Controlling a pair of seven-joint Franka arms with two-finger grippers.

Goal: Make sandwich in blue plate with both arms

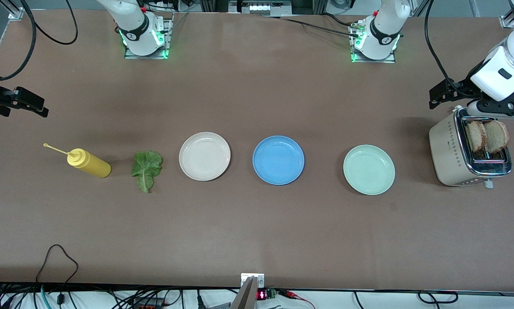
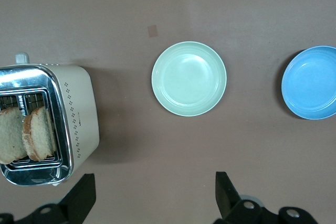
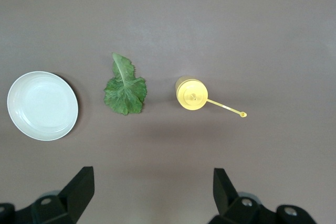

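- We see the blue plate (image 1: 278, 160) lying bare in the middle of the table's row of things, between a cream-white plate (image 1: 204, 156) toward the right arm's end and a pale mint-green plate (image 1: 369, 169) toward the left arm's end; the three plates sit well apart from one another.
- We find no assembled sandwich: two bread slices (image 1: 486, 136) stand upright side by side in the slots of a cream toaster (image 1: 448, 159) at the left arm's end of the table, well apart from the blue plate.
- The lettuce leaf (image 1: 146, 169) lies flat on the table just beside the cream-white plate, on its right-arm side.
- A yellow squeeze bottle (image 1: 88, 162) stands near the leaf, closer still to the right arm's end, its thin nozzle pointing away from the leaf.
- We see the left gripper (image 2: 155, 195) hanging in the air over the table beside the toaster, its fingers (image 2: 81, 195) spread wide and holding nothing; its wrist view looks down on the toaster, the mint-green plate and part of the blue plate.
- We see the right gripper (image 3: 152, 192) up in the air at the right arm's end of the table, near the bottle and the leaf, its fingers (image 3: 79, 190) likewise spread apart and empty.
- Neither gripper touches anything.
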